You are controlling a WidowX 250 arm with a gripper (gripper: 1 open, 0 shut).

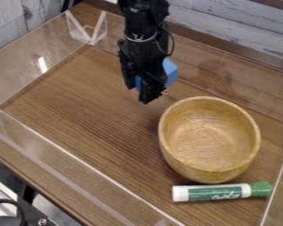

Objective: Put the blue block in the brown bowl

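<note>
1. Nearest to us we see the clear plastic wall point(38, 146) that fences the wooden table point(73, 97), running along its front and left edges.

2. Just behind that front edge, at the lower right, a green-and-white marker point(222, 191) lies flat on its side, its green cap pointing right. It sits just in front of the brown bowl without touching it, as far as we can tell.

3. The brown bowl point(210, 137) stands upright on the table right of centre — round, thick-rimmed, light wood with grain showing inside. We see nothing lying in it.

4. Up and to the left of the bowl hangs the gripper point(145, 91), black and pointing straight down. Its tips are above the tabletop and just outside the bowl's far-left rim, not over the hollow.

5. The gripper's jaws are drawn nearly together, and the blue block point(165, 71) is pinched between them — we see its bright blue face sticking out on the right side of the fingers, clear of the table. So the block is in the air in the claw's hold, beside the bowl and a little higher than its rim, not yet inside.

6. Above the gripper the dark arm point(141, 22) rises out of the top of the view.

7. Farthest back, a clear plastic piece point(87, 31) stands at the table's rear left, and a pale planked wall point(243, 22) lies behind.
</note>
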